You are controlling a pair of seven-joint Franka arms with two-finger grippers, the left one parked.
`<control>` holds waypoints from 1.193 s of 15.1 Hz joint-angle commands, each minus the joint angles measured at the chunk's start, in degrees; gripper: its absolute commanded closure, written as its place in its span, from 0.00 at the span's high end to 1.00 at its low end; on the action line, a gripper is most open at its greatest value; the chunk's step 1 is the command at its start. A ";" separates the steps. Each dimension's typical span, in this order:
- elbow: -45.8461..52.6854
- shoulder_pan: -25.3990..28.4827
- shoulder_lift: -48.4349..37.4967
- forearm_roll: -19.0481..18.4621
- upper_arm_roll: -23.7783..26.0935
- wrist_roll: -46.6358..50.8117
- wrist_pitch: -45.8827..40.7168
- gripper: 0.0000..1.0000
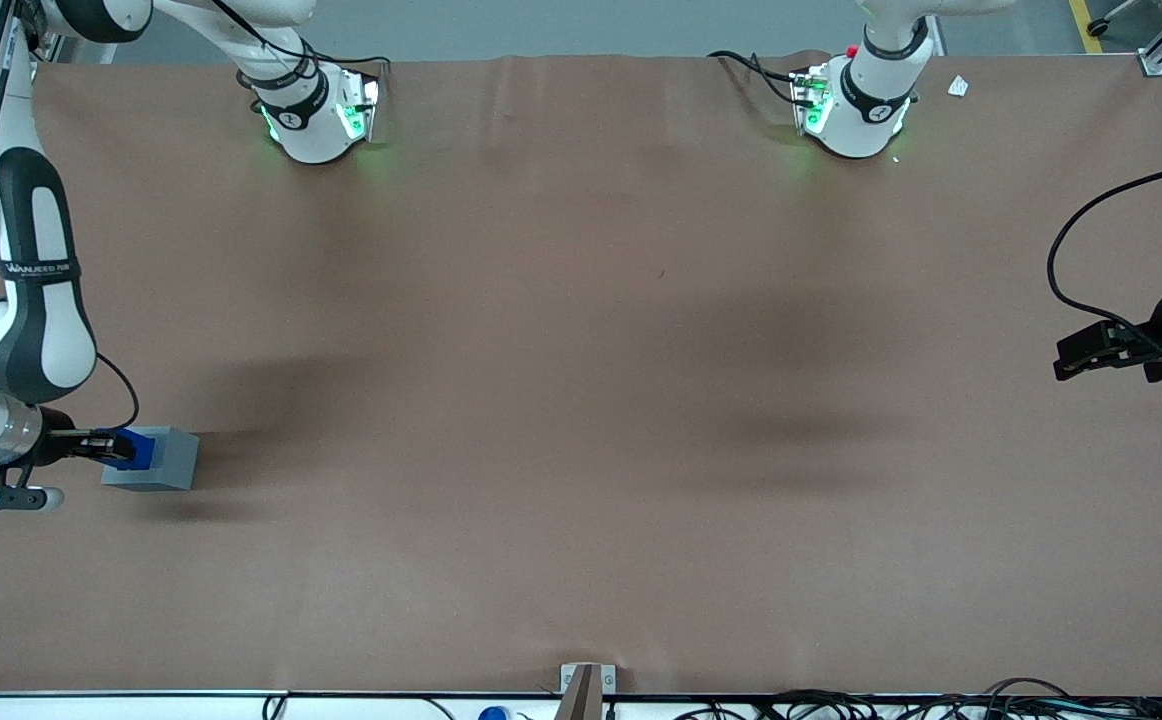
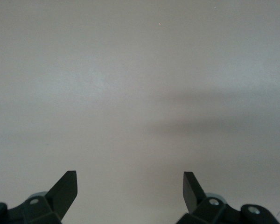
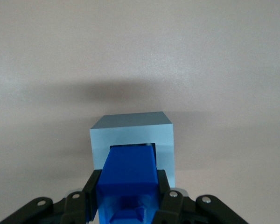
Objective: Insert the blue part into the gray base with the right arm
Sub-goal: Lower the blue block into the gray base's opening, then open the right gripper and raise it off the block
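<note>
The gray base (image 1: 161,461) stands on the brown table at the working arm's end, near the table's edge. My right gripper (image 1: 113,447) is right over it, shut on the blue part (image 1: 141,449). In the right wrist view the blue part (image 3: 128,171) sits between my two black fingers (image 3: 92,189), and its lower end reaches into the square recess of the gray base (image 3: 164,135). How deep it sits cannot be seen.
The brown table (image 1: 581,400) spreads wide toward the parked arm's end. Two white arm bases (image 1: 316,115) stand along the edge farthest from the front camera. Cables (image 1: 841,705) and a small bracket (image 1: 581,685) lie at the nearest edge.
</note>
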 commanded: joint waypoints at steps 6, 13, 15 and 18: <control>2.15 -1.09 1.44 -0.14 0.89 -0.47 -0.74 0.04; 2.15 -1.44 1.53 -0.05 0.89 -0.38 -0.74 1.00; 2.15 -1.44 1.44 -0.05 0.89 -0.38 -0.74 1.00; 2.15 -1.27 0.92 0.13 0.89 -0.38 -1.61 1.00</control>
